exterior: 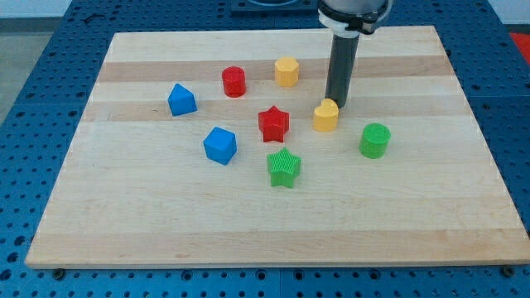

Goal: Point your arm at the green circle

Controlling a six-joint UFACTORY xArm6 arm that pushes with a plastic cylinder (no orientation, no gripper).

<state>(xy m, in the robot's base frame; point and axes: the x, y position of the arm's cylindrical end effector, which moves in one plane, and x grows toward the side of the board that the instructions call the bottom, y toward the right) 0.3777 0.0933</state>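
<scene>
Green circle (375,140) sits toward the view's lower right of my tip (336,104), a bare rod end holding nothing, just behind the yellow heart (325,116).

Pale wooden board (273,232) with lengthwise grain stripes fills most of the view, lying on a blue perforated table (33,99) (regular grid of small holes). Even light, soft short shadows. Nothing of walls or windows visible.

Single camera view, raised, looking obliquely down from the near edge of the table (273,240). Whole board in frame, medium range. Arm cropped at top; mount probably fixed.
</scene>
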